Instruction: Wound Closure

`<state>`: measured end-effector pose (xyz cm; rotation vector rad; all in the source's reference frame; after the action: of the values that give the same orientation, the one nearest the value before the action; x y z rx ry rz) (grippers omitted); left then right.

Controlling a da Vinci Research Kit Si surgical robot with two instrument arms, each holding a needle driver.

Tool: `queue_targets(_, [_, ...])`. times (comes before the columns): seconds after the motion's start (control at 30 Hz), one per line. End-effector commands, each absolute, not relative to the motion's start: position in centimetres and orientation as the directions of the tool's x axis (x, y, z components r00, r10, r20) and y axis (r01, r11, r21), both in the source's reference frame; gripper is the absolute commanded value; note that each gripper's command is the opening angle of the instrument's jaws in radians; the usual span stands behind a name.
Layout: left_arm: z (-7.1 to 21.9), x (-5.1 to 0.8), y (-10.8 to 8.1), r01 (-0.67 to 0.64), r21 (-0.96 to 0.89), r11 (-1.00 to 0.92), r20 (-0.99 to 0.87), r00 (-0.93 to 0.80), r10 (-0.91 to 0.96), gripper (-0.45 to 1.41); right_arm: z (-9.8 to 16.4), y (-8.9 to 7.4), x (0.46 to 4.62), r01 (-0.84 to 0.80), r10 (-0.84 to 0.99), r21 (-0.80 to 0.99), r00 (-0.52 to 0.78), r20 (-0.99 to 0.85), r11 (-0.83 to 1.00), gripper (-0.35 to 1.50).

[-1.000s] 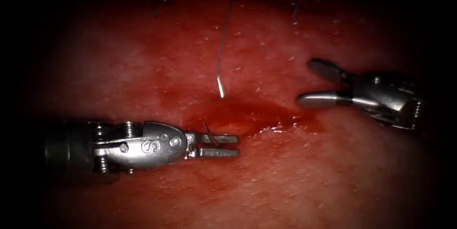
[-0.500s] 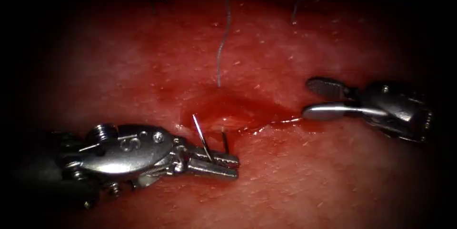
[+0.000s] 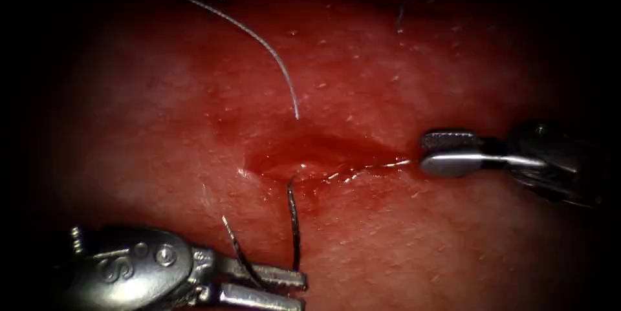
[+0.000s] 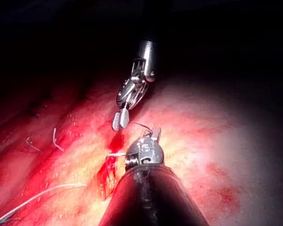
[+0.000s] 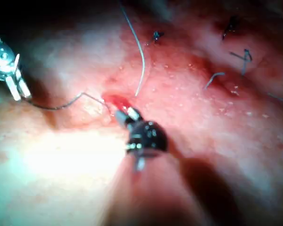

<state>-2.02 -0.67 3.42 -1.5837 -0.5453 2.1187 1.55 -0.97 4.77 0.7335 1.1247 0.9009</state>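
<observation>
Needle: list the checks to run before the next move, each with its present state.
1. Left pincer shut on the needle about mid-curve: ok.
2. Needle's sharp point clear of the tissue: ok.
3. Needle's rear end out of the tissue: cannot tell; it reaches the lower edge of the cut.
4. Right pincer open and holding nothing, at the cut's right end: ok.
5. Thread enters the tissue just above the cut, clear of both tools: ok.
</observation>
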Motion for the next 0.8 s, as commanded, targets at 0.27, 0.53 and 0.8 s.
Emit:
queue_targets(0.27, [3.48,-2.14,-0.53,-0.162,-0.248,-0.955,-0.893,-0.344,0.29,-0.45,4.69,-0.99,1.76,-0.227,0.932,0.906,0.149,-0.33,0.357,0.9])
queue_targets(0.53, [3.76,-2.28,-0.63,-0.185,-0.052,-0.981,-0.884,-0.448,0.132,-0.45,4.64,-0.9,1.88,-0.257,0.991,0.959,0.082,-0.105,0.123,0.96])
queue_targets(0.8, [3.95,-2.52,-0.75,-0.179,0.018,-0.984,-0.879,-0.472,0.07,-0.45,4.62,-0.94,2.02,-0.255,0.997,0.967,0.072,0.007,0.011,0.61])
